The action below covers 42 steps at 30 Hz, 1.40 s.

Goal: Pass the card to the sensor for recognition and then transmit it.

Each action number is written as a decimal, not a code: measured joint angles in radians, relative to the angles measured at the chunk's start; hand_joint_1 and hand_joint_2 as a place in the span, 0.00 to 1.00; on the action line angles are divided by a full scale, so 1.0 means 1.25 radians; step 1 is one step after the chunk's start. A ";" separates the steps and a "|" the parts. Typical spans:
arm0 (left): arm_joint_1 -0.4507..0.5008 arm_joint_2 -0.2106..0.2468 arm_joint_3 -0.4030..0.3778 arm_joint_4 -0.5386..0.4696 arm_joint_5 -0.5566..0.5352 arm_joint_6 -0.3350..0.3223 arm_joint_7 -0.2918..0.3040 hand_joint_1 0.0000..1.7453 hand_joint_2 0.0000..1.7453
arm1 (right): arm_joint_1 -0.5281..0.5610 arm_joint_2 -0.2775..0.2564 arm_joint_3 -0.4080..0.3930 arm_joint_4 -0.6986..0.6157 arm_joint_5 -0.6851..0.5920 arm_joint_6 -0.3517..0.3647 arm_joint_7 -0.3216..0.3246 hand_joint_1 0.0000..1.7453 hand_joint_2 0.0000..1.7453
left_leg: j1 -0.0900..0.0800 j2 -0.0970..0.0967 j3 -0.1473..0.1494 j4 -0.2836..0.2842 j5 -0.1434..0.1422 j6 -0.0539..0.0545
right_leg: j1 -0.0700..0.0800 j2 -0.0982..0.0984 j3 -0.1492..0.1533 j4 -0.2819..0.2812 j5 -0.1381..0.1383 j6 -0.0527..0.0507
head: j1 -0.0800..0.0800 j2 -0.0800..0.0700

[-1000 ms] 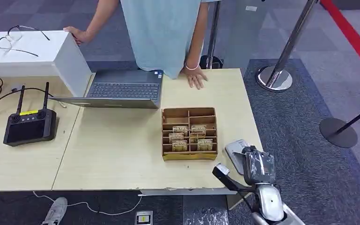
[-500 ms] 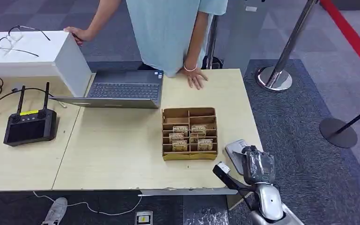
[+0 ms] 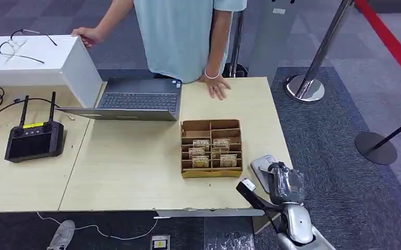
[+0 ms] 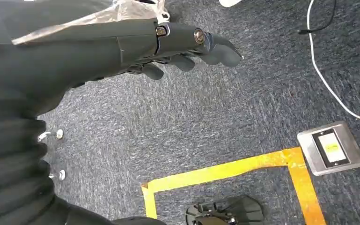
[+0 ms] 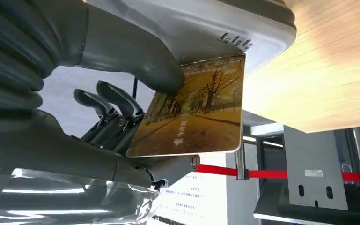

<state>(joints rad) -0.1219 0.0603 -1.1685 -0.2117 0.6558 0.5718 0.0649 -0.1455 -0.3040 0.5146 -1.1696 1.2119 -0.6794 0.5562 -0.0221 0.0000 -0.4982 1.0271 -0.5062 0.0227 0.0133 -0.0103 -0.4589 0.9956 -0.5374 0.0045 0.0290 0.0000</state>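
Right hand (image 5: 121, 101): we record it pinching a card (image 5: 192, 110) between the thick grey thumb and the darker fingers. The card is a flat glossy rectangle with rounded corners, printed with golden autumn trees. Its upper edge sits just under the sensor (image 5: 206, 23), a smooth pale-grey plastic block; we cannot tell whether they touch.

In the head view we log the same hand (image 3: 287, 182), wrapped in clear crinkled film, at the table's 5 o'clock corner, over the grey sensor pad (image 3: 263, 167). At the hand's 10 o'clock stands a brown cardboard organiser (image 3: 211, 148), divided into compartments, with more cards upright in its nearer rows.

Left hand (image 4: 187, 47): dark, smooth, fingers open and extended and holding nothing, above blue-grey carpet (image 4: 206, 117) marked with yellow tape (image 4: 229, 168).

Table (image 3: 135, 166): pale wood laminate. At 12 o'clock of the organiser, a person's hand (image 3: 218, 87) rests flat. At 10 o'clock, an open grey laptop (image 3: 135, 100); at 9 o'clock, a black controller (image 3: 34, 141) with two antennas.
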 joint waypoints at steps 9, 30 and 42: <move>0.000 0.000 0.000 0.000 0.000 0.002 0.000 0.00 1.00 | -0.007 0.004 0.000 0.012 -0.002 0.000 -0.002 1.00 1.00 | 0.000 0.000 0.001 0.000 0.000 0.000 | 0.000 0.000 0.001 0.000 0.000 0.000 | 0.000 0.000; 0.000 -0.001 0.000 -0.001 -0.002 0.002 -0.002 0.00 1.00 | -0.017 0.005 0.002 0.021 -0.016 -0.001 -0.004 1.00 1.00 | 0.000 0.000 0.001 0.000 0.000 0.000 | 0.000 0.000 0.002 -0.001 0.000 0.001 | 0.000 0.000; 0.001 0.000 0.000 -0.001 -0.003 0.002 -0.012 0.00 1.00 | -0.024 -0.021 -0.003 -0.045 0.018 0.049 0.022 1.00 1.00 | 0.000 0.000 -0.001 0.000 0.000 0.000 | 0.000 0.000 0.000 -0.001 0.001 0.001 | 0.000 0.000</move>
<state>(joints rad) -0.1211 0.0599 -1.1685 -0.2125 0.6519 0.5749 0.0496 -0.1758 -0.3300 0.5104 -1.2253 1.2345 -0.6180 0.5837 -0.0223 -0.0003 -0.4994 1.0272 -0.5062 0.0228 0.0131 -0.0101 -0.4588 0.9946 -0.5362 0.0061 0.0290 0.0000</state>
